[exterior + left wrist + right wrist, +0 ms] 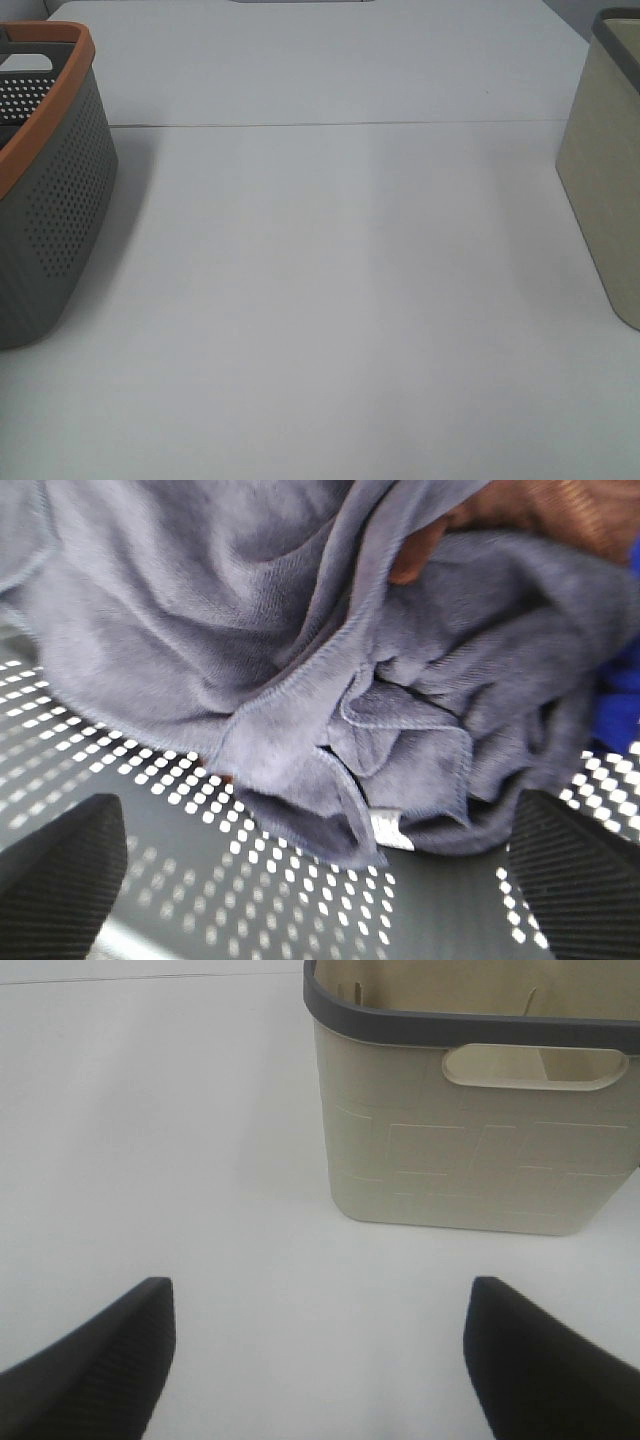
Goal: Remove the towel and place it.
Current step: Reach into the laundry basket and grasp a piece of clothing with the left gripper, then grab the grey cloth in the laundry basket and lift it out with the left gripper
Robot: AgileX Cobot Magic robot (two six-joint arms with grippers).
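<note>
A crumpled grey-purple towel [300, 660] lies inside the grey perforated basket [180, 880], seen only in the left wrist view. My left gripper [320, 880] is open just above the basket's perforated wall, its two dark fingertips [60, 880] wide apart and short of the towel's edge, touching nothing. My right gripper [320, 1360] is open and empty over the white table [150, 1110], facing the beige basket [470, 1140]. Neither gripper shows in the exterior high view, and the towel is hidden there.
The grey basket with an orange rim [50, 200] stands at the table's left edge. The beige basket with a dark rim [610, 170] stands at the right edge. A brown item [560, 510] and a blue item [620, 700] lie beside the towel.
</note>
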